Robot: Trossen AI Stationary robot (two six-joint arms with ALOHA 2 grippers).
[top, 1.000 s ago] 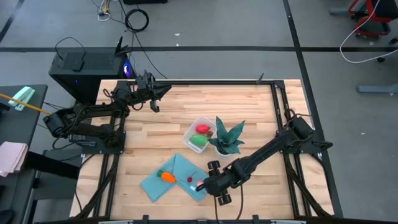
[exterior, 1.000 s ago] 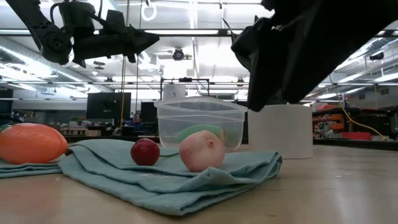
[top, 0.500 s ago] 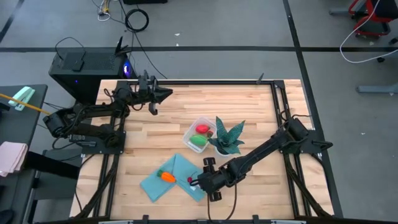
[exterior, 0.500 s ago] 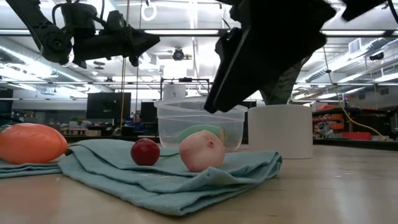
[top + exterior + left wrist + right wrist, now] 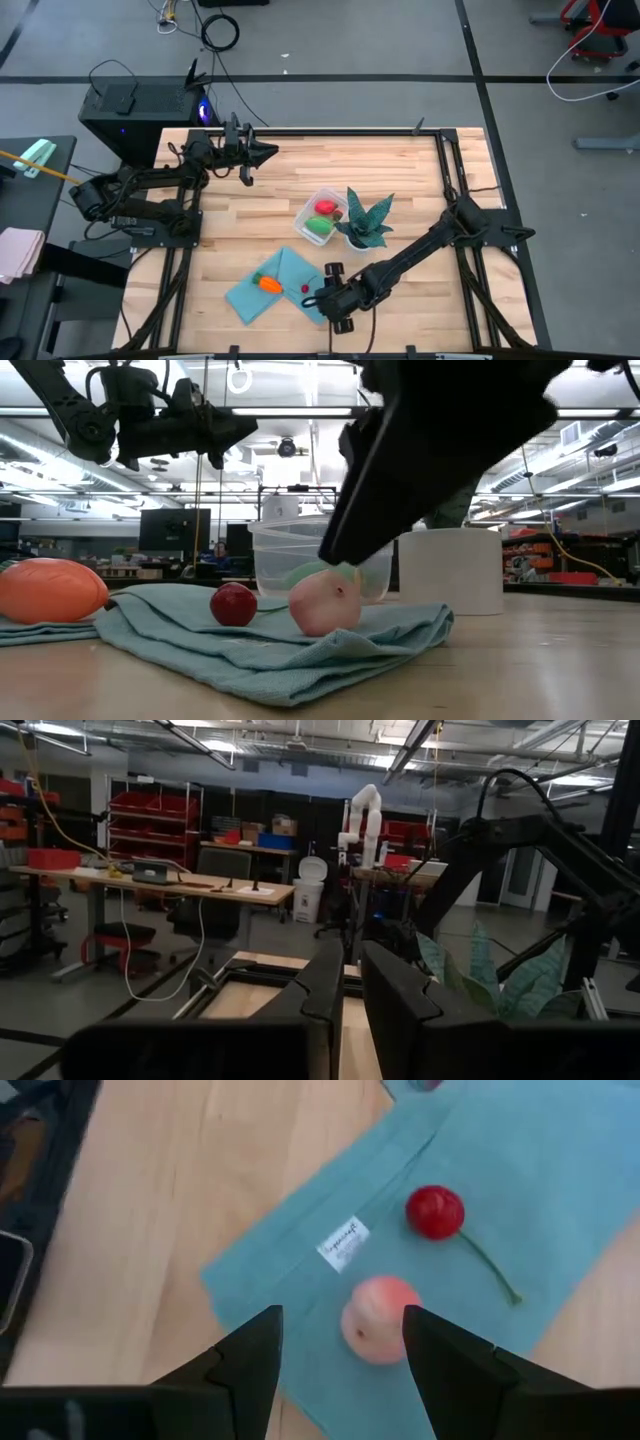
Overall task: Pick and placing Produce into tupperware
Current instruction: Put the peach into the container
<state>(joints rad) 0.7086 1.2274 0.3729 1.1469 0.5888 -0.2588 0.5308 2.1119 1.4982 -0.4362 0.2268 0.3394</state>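
Right wrist view: my right gripper spread wide over the pink peach on the teal cloth | cherry at its 1 o'clock | tupperware out of this view, holding red and green pieces | left gripper closed, empty, parked at table's 11 o'clock.
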